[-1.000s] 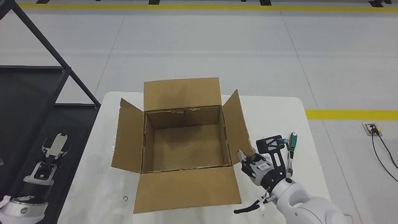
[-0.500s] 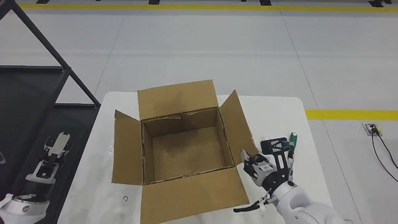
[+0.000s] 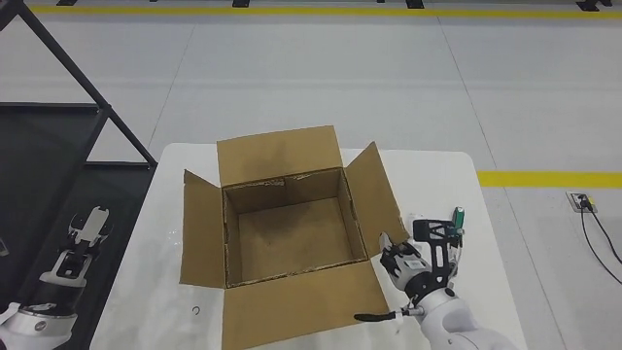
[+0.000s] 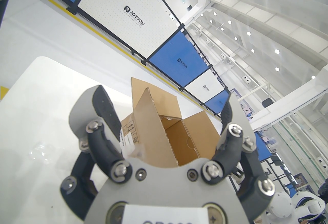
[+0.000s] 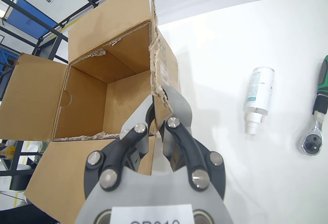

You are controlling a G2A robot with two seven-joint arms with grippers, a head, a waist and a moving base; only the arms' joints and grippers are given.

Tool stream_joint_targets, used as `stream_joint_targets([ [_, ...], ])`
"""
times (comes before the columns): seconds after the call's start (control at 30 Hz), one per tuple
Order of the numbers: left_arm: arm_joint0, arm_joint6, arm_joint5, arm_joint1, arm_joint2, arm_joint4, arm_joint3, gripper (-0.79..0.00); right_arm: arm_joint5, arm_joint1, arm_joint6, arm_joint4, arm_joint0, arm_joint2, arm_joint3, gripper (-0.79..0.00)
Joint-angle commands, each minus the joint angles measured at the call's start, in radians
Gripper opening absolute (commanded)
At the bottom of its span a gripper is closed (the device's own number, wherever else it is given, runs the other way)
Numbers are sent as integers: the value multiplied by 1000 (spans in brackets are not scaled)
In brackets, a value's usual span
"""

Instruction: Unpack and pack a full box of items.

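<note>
At box (image 3: 292,233) flap | right gripper (image 5: 161,108) clamped, corner hidden | left gripper (image 4: 165,96) wide

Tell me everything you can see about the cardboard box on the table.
The cardboard box is plain brown corrugated board. It stands upright on the white table with all four flaps open and nothing visible inside. Some inner edges are ragged. Printed marks sit on one outer wall. The right gripper is shut on the corner of the side flap nearest it.
</note>
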Motion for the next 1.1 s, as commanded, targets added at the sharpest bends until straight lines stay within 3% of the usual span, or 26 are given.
stream_joint_targets([
  [0.0, 0, 0, 0, 0, 0, 0, 0, 0, 26, -3, -21, 12, -2, -6, 1, -785],
  [0.5, 11, 5, -8, 0, -5, -7, 3, 0, 126, -22, -180, 118, -13, -30, 21, -785],
  [0.8, 18, 7, -9, -1, -14, -13, 3, 0, 123, -24, -186, 138, -13, -27, 36, -773],
  [0.87, 18, 7, -8, -1, -15, -14, 3, 0, 126, -24, -177, 139, -12, -28, 35, -400],
  [0.9, 19, 6, -10, -1, -14, -13, 3, 0, 123, -24, -169, 137, -10, -28, 36, 0],
  [1.07, 18, 3, -11, 0, -12, -12, 4, 0, 124, -21, -162, 120, -25, -7, 6, 0],
])
